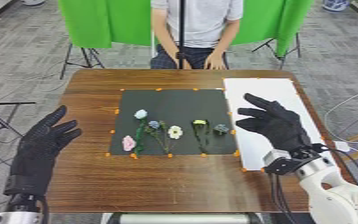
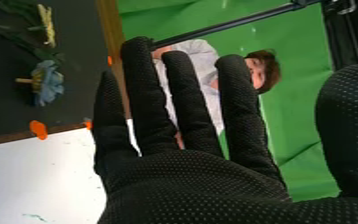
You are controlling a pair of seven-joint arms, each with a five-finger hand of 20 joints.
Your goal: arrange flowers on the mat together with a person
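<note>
My right robot hand (image 1: 276, 125) is open, empty, by the white sheet (image 1: 269, 87); my left (image 1: 44, 140), also open and empty, is by the table's left edge. Flowers (image 1: 175, 132) lie on the dark mat (image 1: 171, 105). If adjusting the blue flower (image 1: 221, 129), pinch its stem lightly, sparing petals and neighbours.

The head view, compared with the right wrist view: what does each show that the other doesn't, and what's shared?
Head view: the robot's left hand in black fabric, a ruffled pink flower, a white flower with a yellow centre.

Right wrist view: a short tan stem end by a blue flower, and small green marks on a white sheet.

Both: that blue flower and white sheet, the black-gloved right hand, dark mat, orange spots, green cloth.
</note>
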